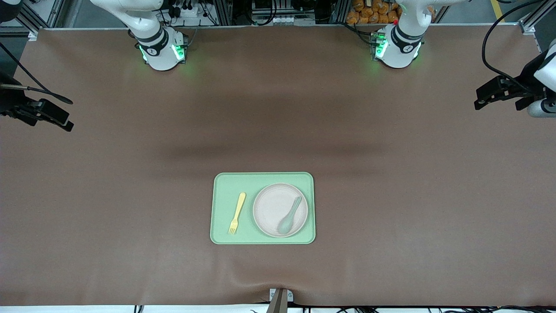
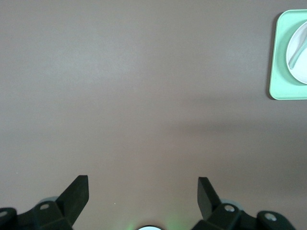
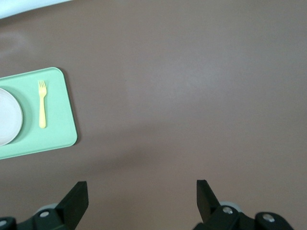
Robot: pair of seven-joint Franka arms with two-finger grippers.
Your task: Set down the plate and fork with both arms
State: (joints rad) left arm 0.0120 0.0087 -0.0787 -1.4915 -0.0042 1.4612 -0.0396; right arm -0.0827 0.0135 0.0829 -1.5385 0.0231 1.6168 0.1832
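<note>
On the green tray (image 1: 263,208), nearest the camera, we find the yellow fork (image 1: 237,213) beside the pale plate (image 1: 280,210) bearing a spoon (image 1: 289,216), matching the placed layout, while left gripper (image 2: 143,191) and right gripper (image 3: 142,194), both wide open, wait over bare table ends.

No readable text, labels, brands or numbers anywhere; markings on arm bases too small to make out.

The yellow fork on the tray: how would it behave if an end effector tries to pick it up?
The yellow fork looks thin and plastic, so probably light and fairly stiff. It lies flat on the green tray, so fingers may struggle to get under it, and it could slide on the smooth surface. It lies apart from the plate, leaving room.
</note>
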